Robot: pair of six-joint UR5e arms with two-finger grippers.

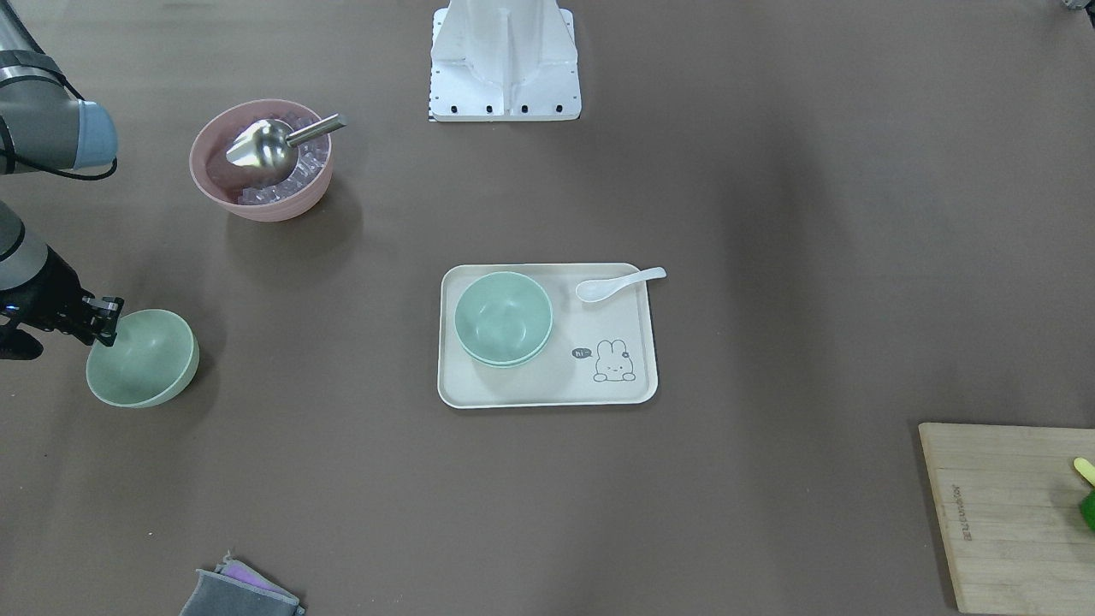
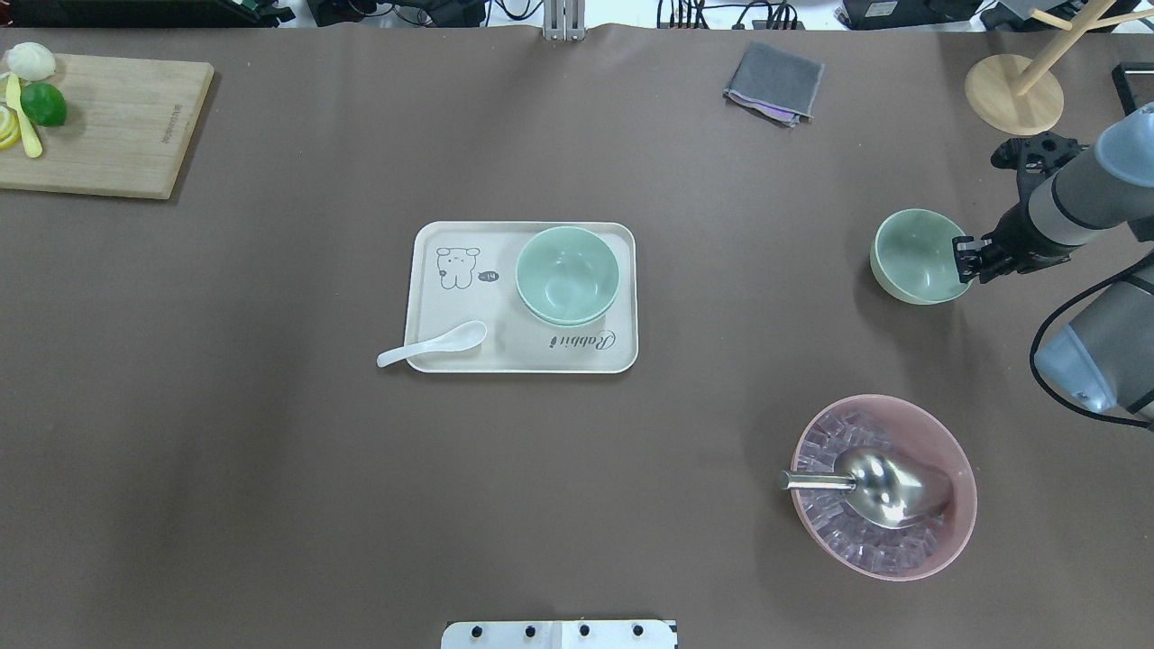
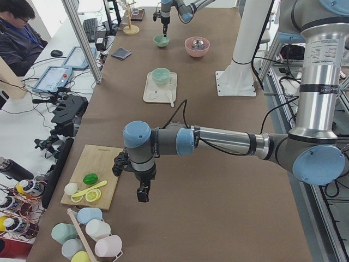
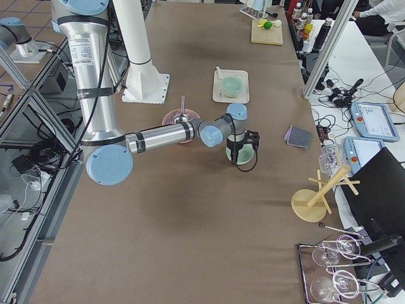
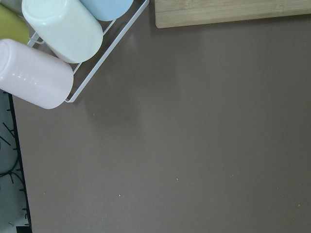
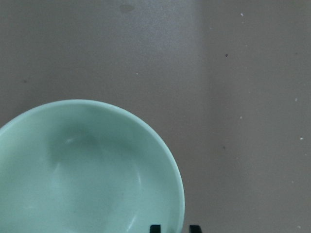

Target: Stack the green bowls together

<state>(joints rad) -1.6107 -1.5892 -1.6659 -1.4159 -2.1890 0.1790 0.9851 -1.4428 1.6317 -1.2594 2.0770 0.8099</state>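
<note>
Two pale green bowls [image 2: 568, 275] sit nested on the cream tray [image 2: 523, 361], which also shows in the front view [image 1: 547, 395]. The third green bowl [image 2: 915, 257] stands at the table's far left in the front view [image 1: 143, 359]. My right gripper [image 2: 965, 257] is at its rim. In the right wrist view its two fingertips [image 6: 154, 228] straddle the rim of the bowl [image 6: 87, 179], close together, not shut on it. My left gripper [image 3: 143, 194] shows only in the exterior left view, above bare table by the cutting board; it is open.
A white spoon [image 2: 433, 345] lies on the tray's edge. A pink bowl [image 2: 965, 469] of ice holds a metal scoop [image 2: 888, 487], near the right arm. A cutting board [image 2: 108, 126] with fruit, a grey cloth [image 2: 773, 83] and a wooden stand [image 2: 1014, 95] sit along the far edge. Cups [image 5: 63, 29] lie beneath the left wrist.
</note>
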